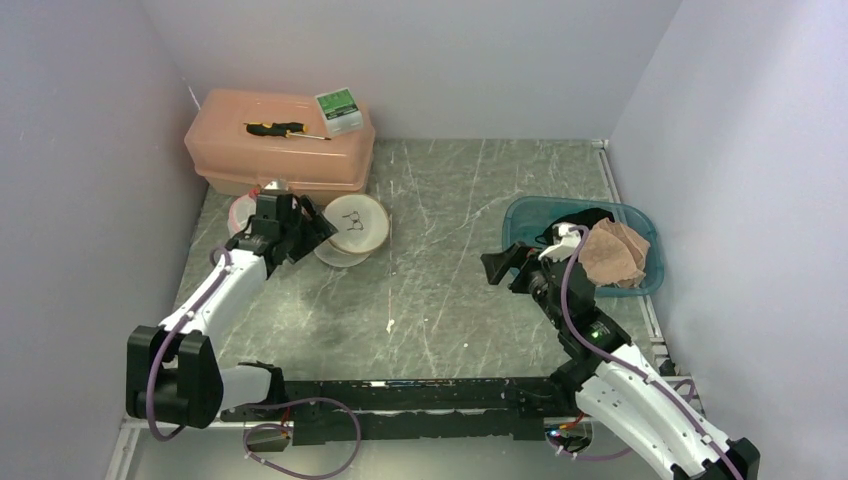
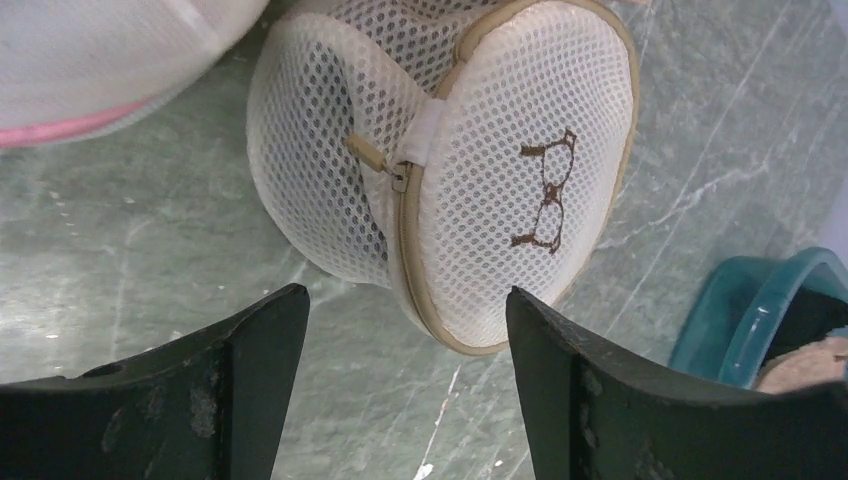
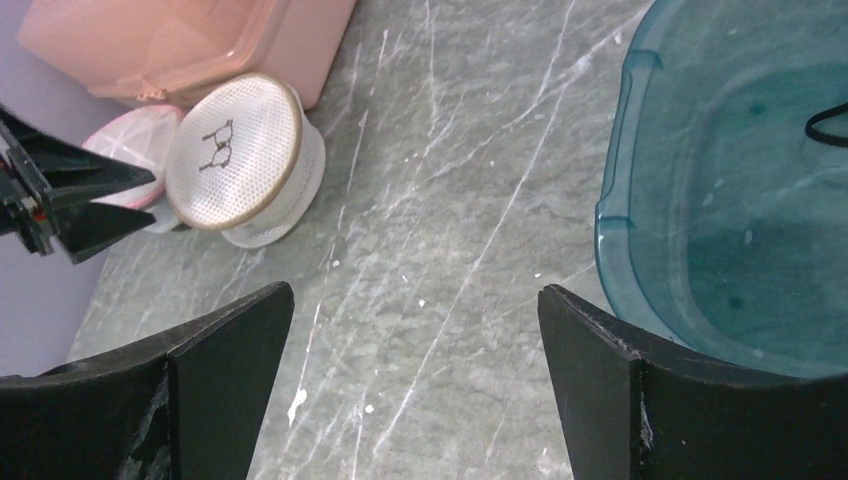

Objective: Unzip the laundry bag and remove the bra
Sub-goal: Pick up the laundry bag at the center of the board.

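The round white mesh laundry bag (image 1: 352, 228) with a tan zip rim and a brown glasses mark lies at the table's back left. It fills the left wrist view (image 2: 520, 190), where its tan zip pull (image 2: 372, 156) shows on the side. It also shows in the right wrist view (image 3: 240, 155). My left gripper (image 1: 318, 228) is open just left of the bag, its jaws apart and empty. My right gripper (image 1: 497, 268) is open and empty over bare table, left of the teal bin (image 1: 520, 222). The bra is hidden.
A pink lidded box (image 1: 280, 142) with a screwdriver (image 1: 283, 129) and a small green carton (image 1: 338, 110) stands at the back left. A second mesh bag with pink trim (image 1: 240, 212) lies left of the first. The teal bin holds brown and black cloth (image 1: 612, 250).
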Controlling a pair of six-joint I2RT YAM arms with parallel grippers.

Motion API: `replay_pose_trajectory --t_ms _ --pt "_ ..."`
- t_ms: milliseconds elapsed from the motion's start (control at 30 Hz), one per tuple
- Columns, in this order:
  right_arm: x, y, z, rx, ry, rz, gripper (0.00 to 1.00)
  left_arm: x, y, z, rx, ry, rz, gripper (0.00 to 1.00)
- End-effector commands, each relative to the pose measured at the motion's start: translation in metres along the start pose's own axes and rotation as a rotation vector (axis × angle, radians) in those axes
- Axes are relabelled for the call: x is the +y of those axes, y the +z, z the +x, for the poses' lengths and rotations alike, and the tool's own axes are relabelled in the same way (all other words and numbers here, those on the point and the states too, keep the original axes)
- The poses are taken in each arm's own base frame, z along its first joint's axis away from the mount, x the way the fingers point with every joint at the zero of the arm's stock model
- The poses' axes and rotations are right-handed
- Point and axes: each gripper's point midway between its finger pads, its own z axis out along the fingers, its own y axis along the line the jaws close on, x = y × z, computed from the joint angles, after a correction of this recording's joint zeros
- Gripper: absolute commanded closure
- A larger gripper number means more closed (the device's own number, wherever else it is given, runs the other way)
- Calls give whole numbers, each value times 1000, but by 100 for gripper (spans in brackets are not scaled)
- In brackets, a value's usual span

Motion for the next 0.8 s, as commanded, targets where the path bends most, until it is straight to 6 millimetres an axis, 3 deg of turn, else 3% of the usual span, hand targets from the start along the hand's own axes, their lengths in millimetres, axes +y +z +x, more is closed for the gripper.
replay_pose_trajectory --t_ms 0,133,233,467,767 --pt "11 -2 2 -24 19 -84 3 -30 3 -2 4 -67 170 22" --pt "17 0 7 -8 22 -119 4 -36 11 -2 21 -96 192 25" --pt "19 1 11 12 24 -131 5 -35 20 0 36 -109 188 33" --pt "30 -2 6 11 15 -181 6 -27 31 9 56 -122 166 40" --pt "28 0 3 -22 103 -165 2 -39 15 7 27 -124 260 90"
